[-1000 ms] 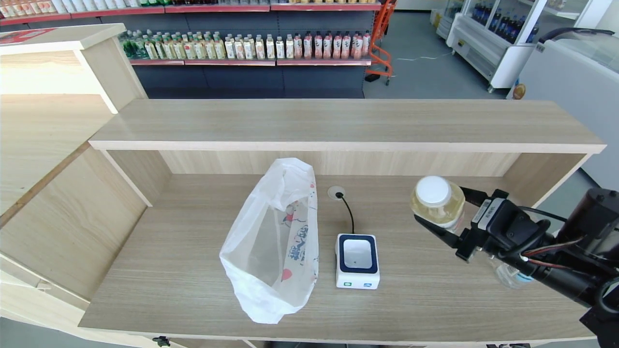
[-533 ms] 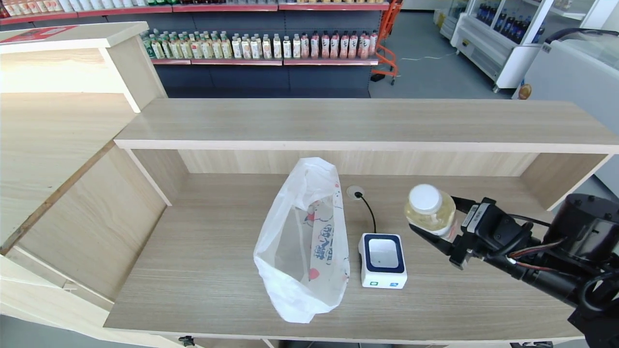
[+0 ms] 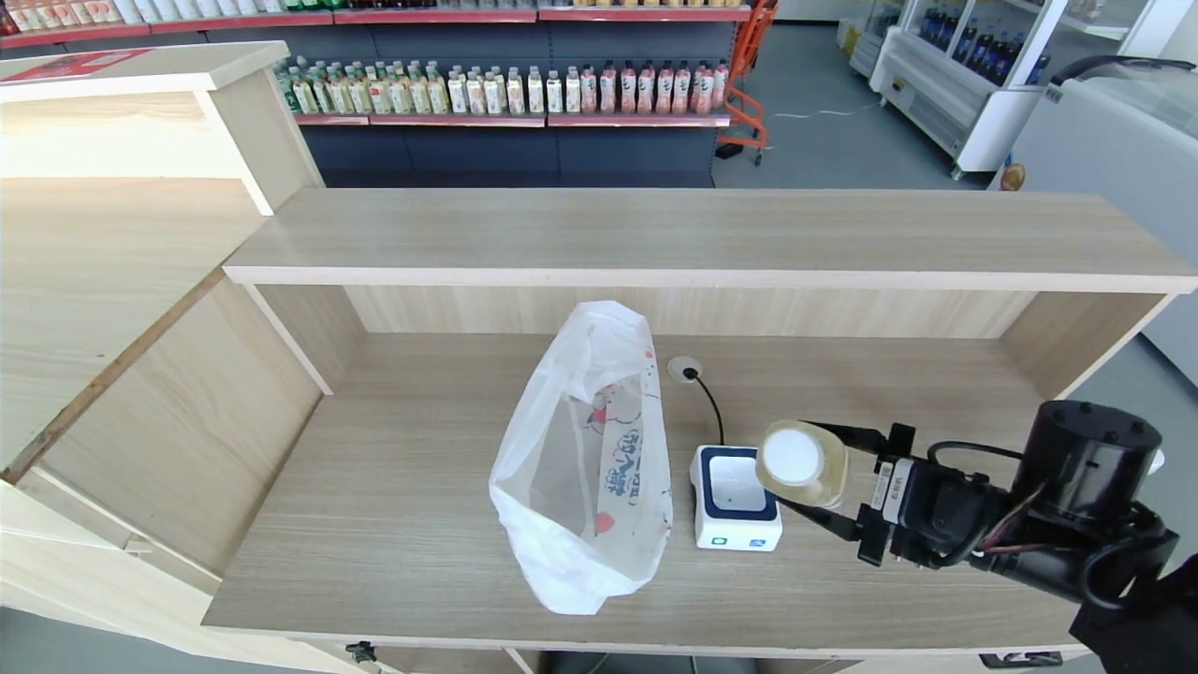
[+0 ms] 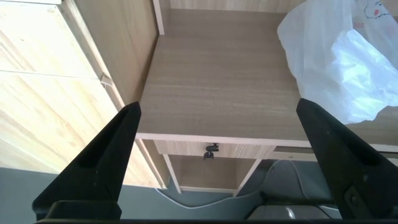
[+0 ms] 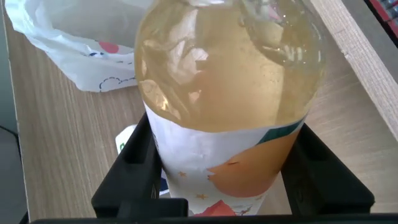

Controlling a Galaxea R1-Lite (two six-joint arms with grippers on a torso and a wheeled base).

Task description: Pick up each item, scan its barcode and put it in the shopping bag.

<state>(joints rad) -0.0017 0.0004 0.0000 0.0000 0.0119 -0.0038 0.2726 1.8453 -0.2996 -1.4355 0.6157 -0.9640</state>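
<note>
Near the middle of the worktop (image 3: 393, 487), a white bag (image 3: 585, 459) standing open. Just beside it toward the right edge, a scanner (image 3: 735, 510), with its cable (image 3: 708, 407) running to a hole near the back edge. Above the scanner's right side, a bottle (image 3: 802, 463) of pale liquid with a white cap, pinched in the right claw (image 3: 825, 476). By the front edge toward the left corner, the left claw (image 4: 219, 109), spread wide.

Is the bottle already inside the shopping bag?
No, the right gripper holds the bottle in the air by the scanner, apart from the shopping bag.
</note>
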